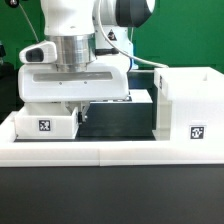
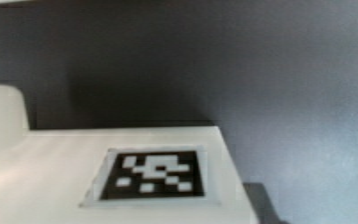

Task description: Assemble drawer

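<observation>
In the exterior view a small white tray with a square tag lies on the dark table at the exterior view's left. The tall white box shell, also tagged, stands at the right. My gripper hangs low at the tray's right-hand edge, and its fingers are partly hidden by the tray. They hold the tray's wall. The wrist view shows a white tray face with a tag close below the camera. The fingertips are not clear there.
A low white border wall runs along the front of the work area. Dark table surface lies between the tray and the box shell. A white shape shows behind the hand, and I cannot tell what it is.
</observation>
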Controlling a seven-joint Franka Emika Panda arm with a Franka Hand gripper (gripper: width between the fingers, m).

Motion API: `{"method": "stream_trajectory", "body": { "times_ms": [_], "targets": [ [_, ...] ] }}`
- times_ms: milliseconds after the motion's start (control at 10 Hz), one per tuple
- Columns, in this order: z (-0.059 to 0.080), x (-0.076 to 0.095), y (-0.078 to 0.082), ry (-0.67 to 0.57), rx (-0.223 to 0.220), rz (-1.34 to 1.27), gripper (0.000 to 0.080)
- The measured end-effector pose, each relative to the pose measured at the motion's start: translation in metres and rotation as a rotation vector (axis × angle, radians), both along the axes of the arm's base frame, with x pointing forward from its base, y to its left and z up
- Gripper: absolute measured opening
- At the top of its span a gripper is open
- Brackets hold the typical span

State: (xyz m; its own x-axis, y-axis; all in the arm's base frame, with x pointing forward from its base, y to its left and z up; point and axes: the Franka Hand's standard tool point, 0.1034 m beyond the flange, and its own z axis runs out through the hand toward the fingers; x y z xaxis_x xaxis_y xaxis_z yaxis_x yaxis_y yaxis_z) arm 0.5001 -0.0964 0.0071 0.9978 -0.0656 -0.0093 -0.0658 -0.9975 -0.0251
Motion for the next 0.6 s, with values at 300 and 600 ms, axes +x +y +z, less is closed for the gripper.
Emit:
{"method": "stream_trajectory", "body": {
  "times_ms": [300,600],
  "targets": [
    [0.000,0.000,0.000,0.000,0.000,0.000,0.0041],
    [0.018,0.007,0.019,0.047,0.024,0.118,0.0042]
  ]
}}
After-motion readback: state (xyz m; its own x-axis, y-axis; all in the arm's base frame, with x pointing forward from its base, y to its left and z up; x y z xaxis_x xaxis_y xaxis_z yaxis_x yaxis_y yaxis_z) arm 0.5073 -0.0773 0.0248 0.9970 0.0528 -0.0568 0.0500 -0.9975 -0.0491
